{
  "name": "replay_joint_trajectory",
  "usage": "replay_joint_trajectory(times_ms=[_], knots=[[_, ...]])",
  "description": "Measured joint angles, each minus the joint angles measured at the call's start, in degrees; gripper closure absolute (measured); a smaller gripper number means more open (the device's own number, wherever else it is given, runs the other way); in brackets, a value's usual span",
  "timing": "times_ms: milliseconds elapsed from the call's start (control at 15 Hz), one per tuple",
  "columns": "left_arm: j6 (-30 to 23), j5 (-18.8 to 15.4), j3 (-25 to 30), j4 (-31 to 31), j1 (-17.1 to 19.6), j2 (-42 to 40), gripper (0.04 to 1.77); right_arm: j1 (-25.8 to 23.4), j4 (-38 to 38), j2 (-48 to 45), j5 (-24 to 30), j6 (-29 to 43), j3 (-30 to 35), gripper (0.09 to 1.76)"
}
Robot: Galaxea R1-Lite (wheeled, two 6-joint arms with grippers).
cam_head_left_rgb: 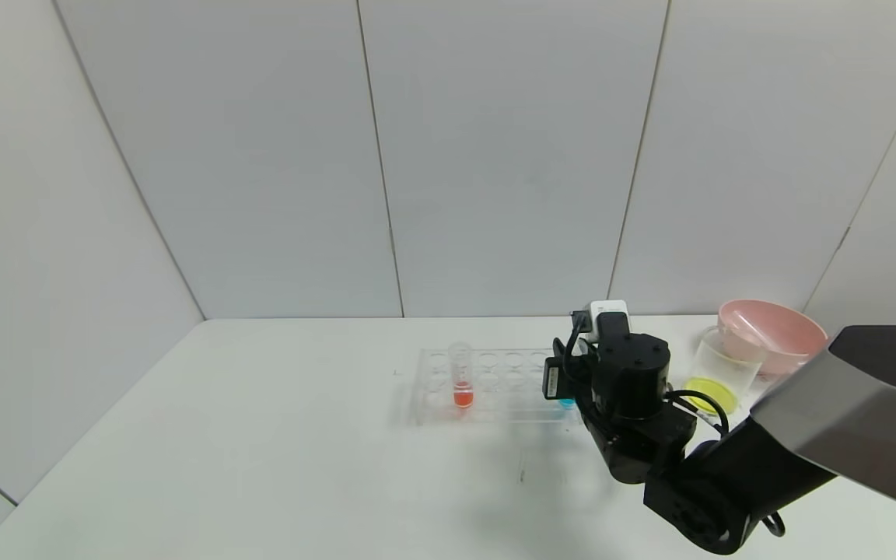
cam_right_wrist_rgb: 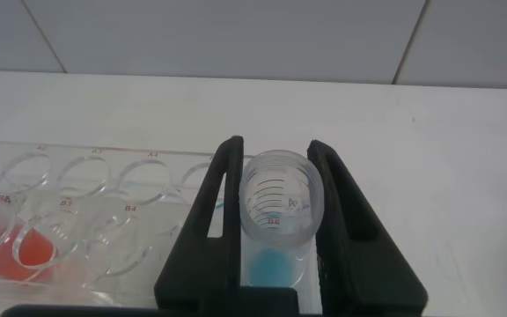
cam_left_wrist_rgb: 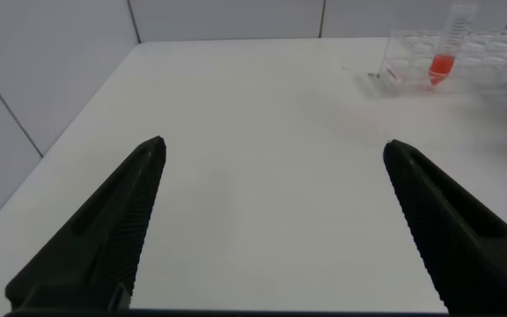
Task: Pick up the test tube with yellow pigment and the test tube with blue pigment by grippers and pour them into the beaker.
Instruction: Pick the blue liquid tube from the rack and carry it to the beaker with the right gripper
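At the right end of the clear plastic many-holed rack, the black two-fingered right gripper is closed around the slim clear test tube with blue pigment. One tapering finger presses each side of the tube's open rim. The tube stands upright in a rack hole, with cyan-blue liquid pooled at its tapered bottom. From the head view, only a small patch of that blue shows beside the gripper's round black wrist, which hides the fingers from above.

Further along the rack, toward the robot's left, a second clear tube holding orange-red liquid stands upright in its own hole, well apart from the gripper. To the robot's right of the rack sits the clear glass beaker, with bright yellow liquid already lying in its base. Just behind the beaker rests a round pink bowl. Everything stands on a plain white table.

The left gripper hovers above the bare table off to the left, its two black fingers spread wide and holding nothing.
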Motion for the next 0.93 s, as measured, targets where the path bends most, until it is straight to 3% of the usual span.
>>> replay_joint_trajectory(times_ms=[933], knots=[[0.0, 0.0, 0.0, 0.0, 0.0, 0.0, 0.05, 0.07, 0.49, -2.91, 0.3, -2.93, -0.02, 1.3]])
